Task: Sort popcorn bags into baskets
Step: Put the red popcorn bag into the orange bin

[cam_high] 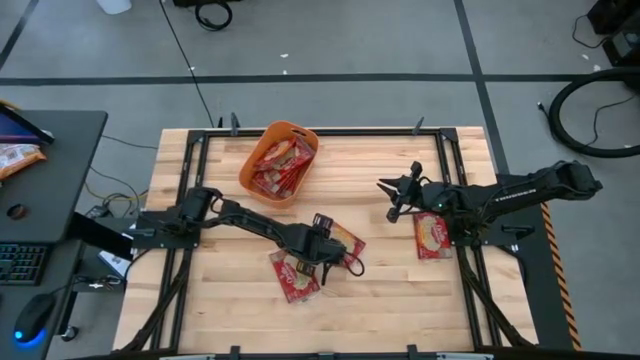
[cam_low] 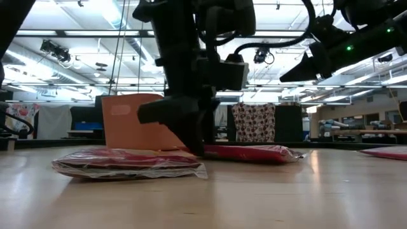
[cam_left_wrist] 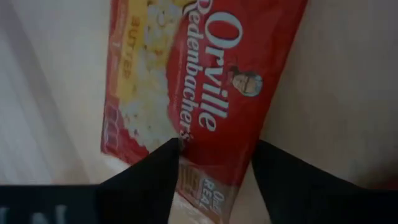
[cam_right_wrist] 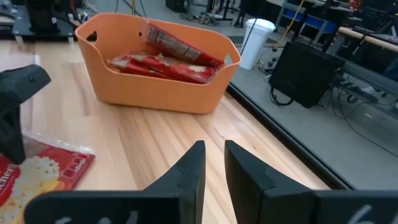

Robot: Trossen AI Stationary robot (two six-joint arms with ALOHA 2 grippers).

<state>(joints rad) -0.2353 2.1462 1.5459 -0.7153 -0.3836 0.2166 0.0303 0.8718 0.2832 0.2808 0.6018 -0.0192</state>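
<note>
The orange basket (cam_high: 300, 135) (cam_right_wrist: 155, 87) stands at the table's far side and holds several red popcorn bags (cam_right_wrist: 165, 62). Three more bags lie flat on the wood. One lies mid-table (cam_high: 347, 240) (cam_left_wrist: 211, 74) (cam_low: 254, 152), one nearer the near edge (cam_high: 295, 277) (cam_low: 127, 164), and one on the right (cam_high: 432, 235) under the right arm. My left gripper (cam_high: 325, 250) (cam_left_wrist: 214, 144) is open and lowered onto the mid-table bag, with its fingers on either side of one short end. My right gripper (cam_high: 392, 200) (cam_right_wrist: 214, 149) hovers right of centre, empty, fingers a narrow gap apart. My left gripper comes down from above at the short end (cam_left_wrist: 208, 186) of the mid-table bag, its open fingers (cam_left_wrist: 155, 180) standing across that end. The bag lies flat on the table. Whether the fingertips touch the bag, I cannot tell.
Black frame rails (cam_high: 190, 200) (cam_high: 460, 250) run along the table's left and right sides. A desk (cam_high: 50, 200) with a keyboard, a mouse and an orange-and-white packet (cam_high: 15, 155) stands off the left edge. Bare wood (cam_high: 400, 300) shows toward the near edge.
</note>
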